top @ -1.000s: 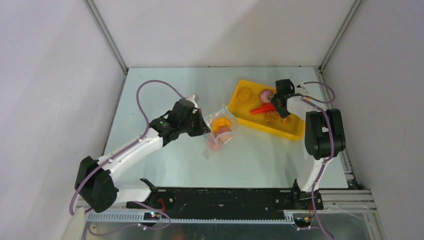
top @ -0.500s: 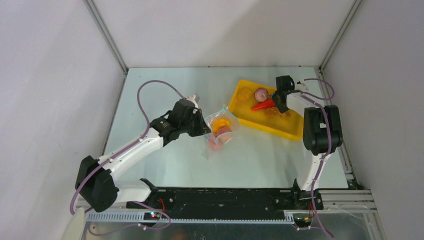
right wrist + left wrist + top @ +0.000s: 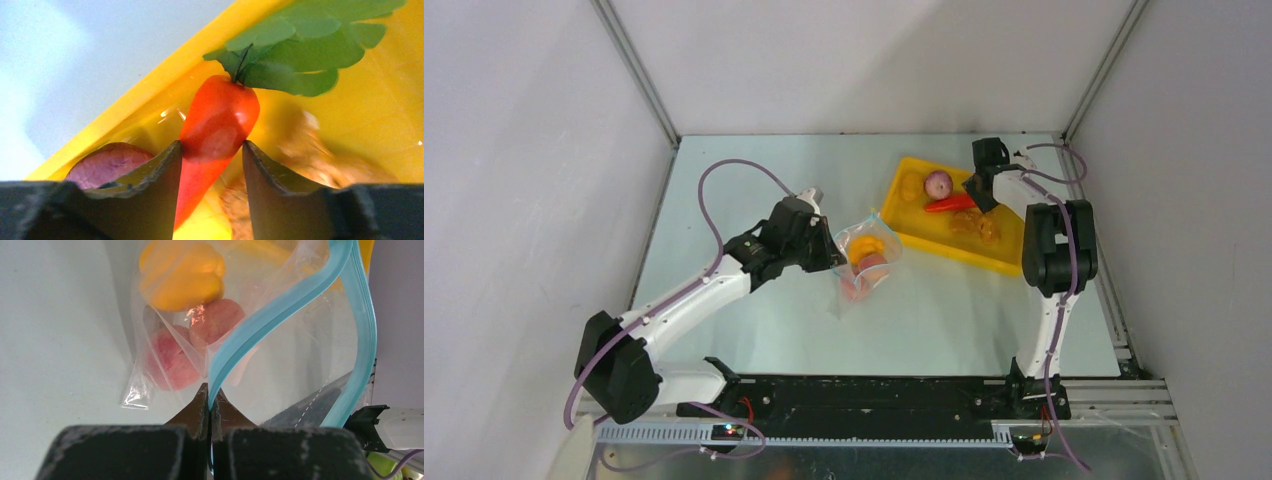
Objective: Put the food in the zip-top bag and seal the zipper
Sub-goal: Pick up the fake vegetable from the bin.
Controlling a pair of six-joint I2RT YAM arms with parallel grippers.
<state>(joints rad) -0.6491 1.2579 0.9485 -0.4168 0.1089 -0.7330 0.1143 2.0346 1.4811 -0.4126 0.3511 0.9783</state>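
Observation:
The clear zip-top bag [image 3: 867, 255] lies mid-table, its mouth held open. Inside are a yellow-orange fruit [image 3: 182, 275] and two pinkish peaches [image 3: 215, 322]. My left gripper [image 3: 832, 258] is shut on the teal zipper [image 3: 260, 325] at the near lip; the jaws pinch the strip in the left wrist view [image 3: 210, 395]. My right gripper [image 3: 977, 196] is over the yellow tray and its jaws close on the red-orange carrot [image 3: 217, 125] with green leaf [image 3: 300, 50]. The purple-pink onion [image 3: 938, 184] lies beside the carrot [image 3: 949, 204], also in the right wrist view [image 3: 107, 162]. Amber pieces [image 3: 974, 223] lie in the tray.
The yellow rectangular tray [image 3: 944, 250] stands at the back right, angled, its rim [image 3: 165, 75] close to my right fingers. Another yellow-orange fruit [image 3: 911, 186] sits in its far left corner. Grey walls close off the table at back and sides.
My right gripper has moved toward the back with the carrot between its jaws. The tray and the onion have shifted back with it. The left arm and the bag have not moved.

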